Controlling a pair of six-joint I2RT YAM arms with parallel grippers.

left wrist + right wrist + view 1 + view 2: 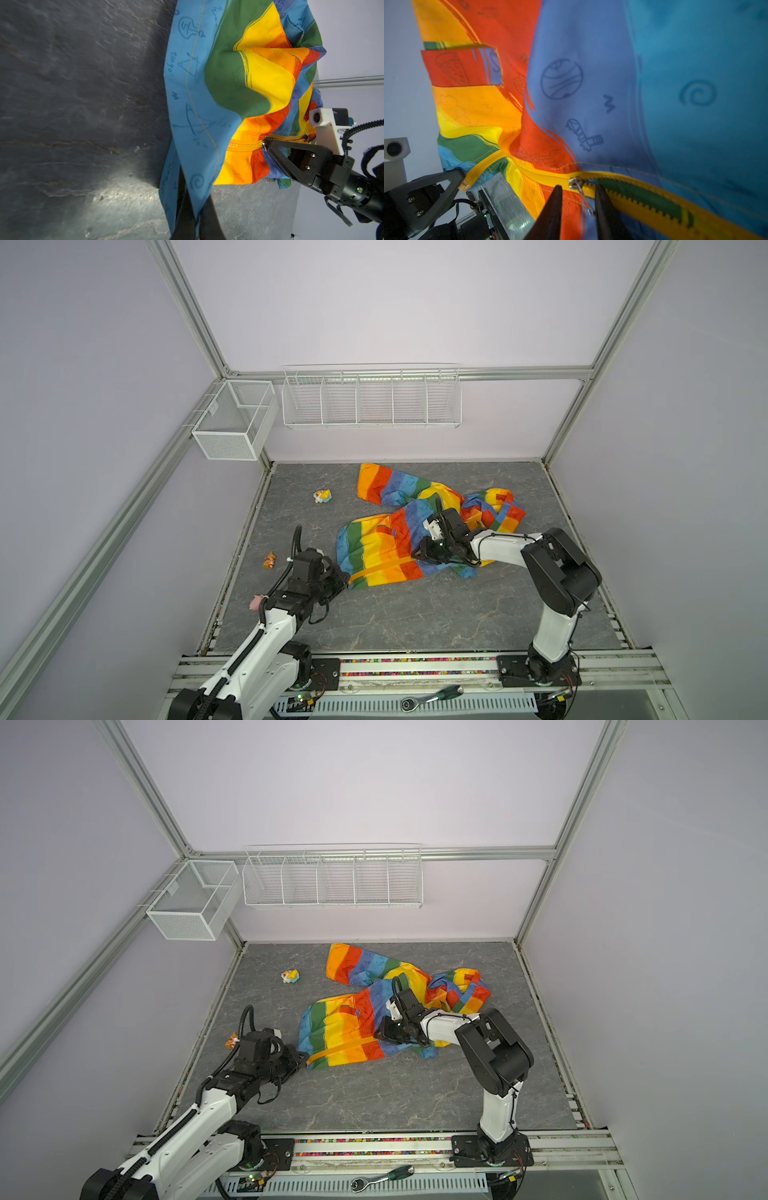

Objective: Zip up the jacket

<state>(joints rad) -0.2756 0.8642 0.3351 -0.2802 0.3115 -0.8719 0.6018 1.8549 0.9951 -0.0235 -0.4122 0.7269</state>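
**Position.** The jacket (pixel 374 543) lies crumpled near the middle of the surface (pixel 415 614), front side up, with its hem toward the left arm.

**Finger state.**
- Left gripper (pixel 343 578): fingers (pixel 209 218) clamped on the blue hem at the bottom of the zipper (pixel 382 567). It pins that end.
- Right gripper (pixel 578 188): fingers (pixel 554 207) set narrow with a visible gap. The pull tab (pixel 586 202) hangs inside that gap and lies against or very near one finger. The tab is bracketed but not gripped.

**Progress.**
1. Done: both zipper halves are engaged in the slider (pixel 576 182). From the hem to the slider, the tape runs as one joined orange-yellow band.
2. Done: the hem end is anchored.
3. Not done: clamping the tab.
4. Not done: drawing the slider toward the collar. Beyond the slider, the two rows of teeth stand apart with green fabric showing between them.

By estimate, the task is in its early-to-middle part. The short lower run is closed and the longer upper run is open.

**Limits of view.**
- In both top views, the right arm covers the slider and the open stretch of zipper.
- The collar end of the zipper cannot be located in the bunched fabric.
- The left fingertips are buried in the hem, so the depth of their bite cannot be read.
- The right wrist view crops the open teeth at its edge.
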